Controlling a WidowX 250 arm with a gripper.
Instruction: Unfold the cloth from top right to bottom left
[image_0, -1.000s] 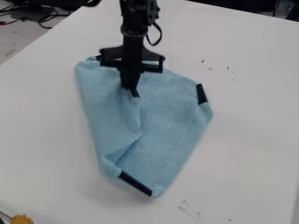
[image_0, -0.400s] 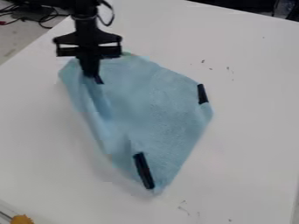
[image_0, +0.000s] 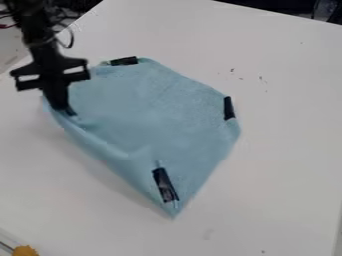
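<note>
The black gripper is at the left side of the light blue cloth, pointing down, shut on the cloth's left edge. From there a raised fold runs along the lower left side down to the bottom corner. The rest of the cloth lies spread on the white table. Dark patches mark its top edge, its right corner and the area just above its bottom corner. The part of the cloth under the fingertips is hidden.
The white table extends around the cloth, with small dark marks on its surface. An orange object is at the bottom left corner. Cables lie beyond the table at the upper left.
The gripper has moved left and somewhat down, drawing the cloth's held part with it. The cloth has opened out leftward, its top dark patch now shows, and the bottom patch has shifted.
</note>
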